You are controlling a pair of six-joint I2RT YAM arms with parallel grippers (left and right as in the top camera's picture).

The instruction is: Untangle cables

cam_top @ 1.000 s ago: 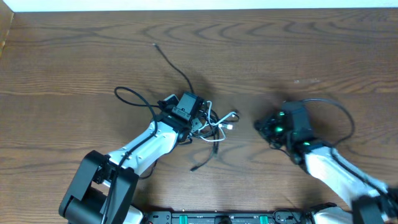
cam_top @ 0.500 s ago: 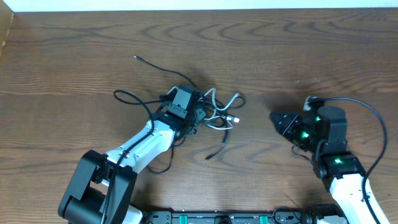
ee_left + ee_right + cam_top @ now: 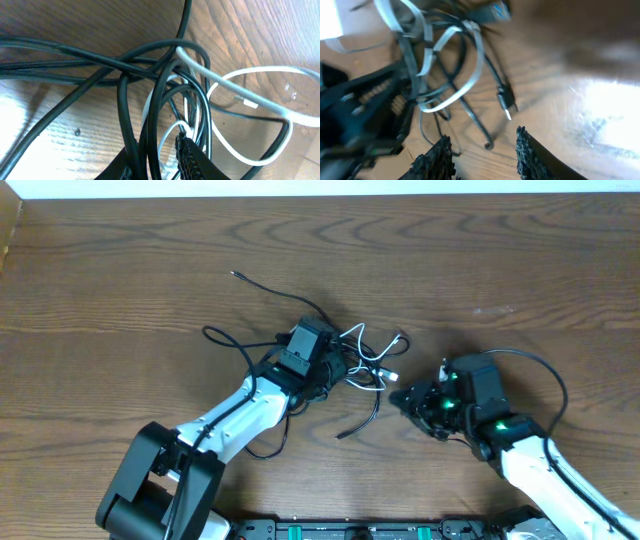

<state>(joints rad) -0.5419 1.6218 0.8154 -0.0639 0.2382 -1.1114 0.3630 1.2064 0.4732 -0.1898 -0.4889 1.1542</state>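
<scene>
Left tool (image 3: 335,369) clamped on tangled cables (image 3: 239,93); right tool (image 3: 402,398) agape, just beside

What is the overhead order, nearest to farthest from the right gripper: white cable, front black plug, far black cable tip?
1. White cable, just left of the right gripper.
2. Front black plug, lower left.
3. Far black cable tip, upper left.

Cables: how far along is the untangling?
Nothing is separated yet: the black cables and the white cable loop through each other in one knot. In hand: the left gripper clamps strands at the knot, and the right gripper is open, facing a loose plug end. Left: pulling every cord free.
</scene>
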